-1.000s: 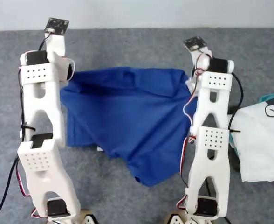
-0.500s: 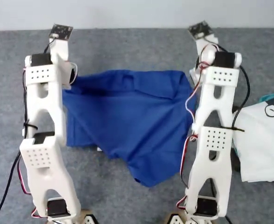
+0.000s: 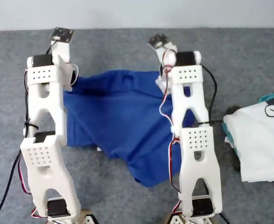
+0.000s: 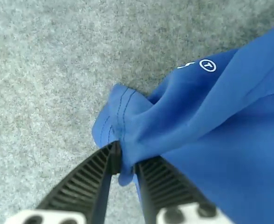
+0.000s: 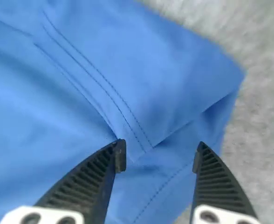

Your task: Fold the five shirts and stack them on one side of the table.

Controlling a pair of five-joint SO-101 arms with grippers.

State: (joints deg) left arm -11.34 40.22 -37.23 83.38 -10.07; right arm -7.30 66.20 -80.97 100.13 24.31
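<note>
Blue shirt (image 3: 123,116) is lying rumpled and part-spread on the grey table (image 3: 127,44), centre of the high view. A white shirt (image 3: 263,140) is sitting folded at the right edge of the frame. Judging by that, the task is sitting early, with the blue one's fold in hand.

The left gripper (image 4: 123,151) is pinching a bunched corner of the blue cloth, jaws almost shut on it. The right gripper (image 5: 160,156) is hanging wide open over the shirt, gripping nothing, with the hem seam (image 5: 127,126) running between its jaws.

The next move is likely calling for the right gripper to drop and close on that stitched edge. That would let both arms lift and carry the fold evenly.

The high view is giving the whole shirt's lie and the white shirt, but the arms are covering both grippers. The wrist views are supplying the jaw detail.
</note>
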